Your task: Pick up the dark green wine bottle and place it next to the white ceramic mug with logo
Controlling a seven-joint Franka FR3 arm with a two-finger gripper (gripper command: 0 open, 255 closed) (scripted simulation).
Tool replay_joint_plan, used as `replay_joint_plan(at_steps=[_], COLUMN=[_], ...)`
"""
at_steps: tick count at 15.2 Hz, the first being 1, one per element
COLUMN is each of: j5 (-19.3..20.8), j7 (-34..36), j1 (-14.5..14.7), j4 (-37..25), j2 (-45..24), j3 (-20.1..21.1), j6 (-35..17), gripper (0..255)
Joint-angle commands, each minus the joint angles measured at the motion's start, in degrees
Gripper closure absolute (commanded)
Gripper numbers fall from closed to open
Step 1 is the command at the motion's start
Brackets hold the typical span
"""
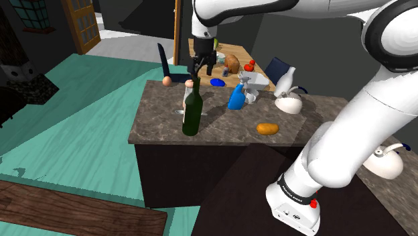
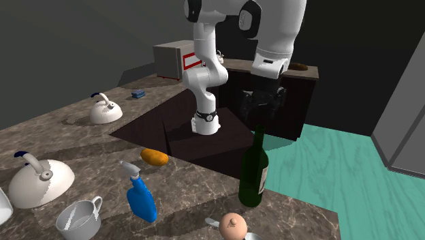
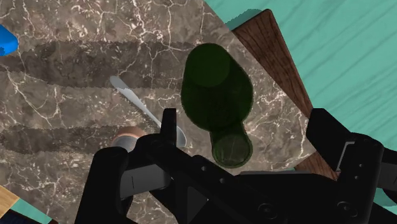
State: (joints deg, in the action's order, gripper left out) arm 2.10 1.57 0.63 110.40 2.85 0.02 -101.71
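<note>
Status: pick not yet made; no part of the task is complete. Dark green wine bottle (image 2: 254,174) stands upright on the marbled counter (image 2: 191,194), free of any grasp; gripper (image 2: 261,112) hangs directly above the bottle, pointing down at its mouth. In the wrist view both black fingers are spread wide, with the bottle's mouth seen between them and no contact with the glass; the claw is therefore released and grasps nothing. White mug (image 2: 78,219) sits well apart from the bottle, with a blue spray bottle (image 2: 141,199) between the two; no logo can be made out on it from here. Judged remaining: descend over the neck; close; lift; carry past the spray bottle; set down upright just beside the mug; let go. Stage judged as approach only; the whole transfer is left.
</note>
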Motion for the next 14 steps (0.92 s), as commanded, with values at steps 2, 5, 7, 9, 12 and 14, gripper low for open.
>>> replay_joint_plan(at_steps=[2,5,7,9,12,14], j5=[1.3,1.3,1.3,1.4,1.4,1.4], j7=[1.2,1.2,1.2,1.2,1.2,1.2], j1=[0.2,0.1,0.1,0.1,0.1,0.1], j4=[-6.2,-4.0,-2.6,-1.2,-0.8,-0.8], j2=[-5.9,-6.0,-6.0,-6.2,-6.2,-6.2], j3=[0.3,0.2,0.1,0.1,0.1,0.1], j6=[-0.1,-2.4,-3.9,-5.4,-5.9,-5.9], gripper=[0,0,0,0,0,0])
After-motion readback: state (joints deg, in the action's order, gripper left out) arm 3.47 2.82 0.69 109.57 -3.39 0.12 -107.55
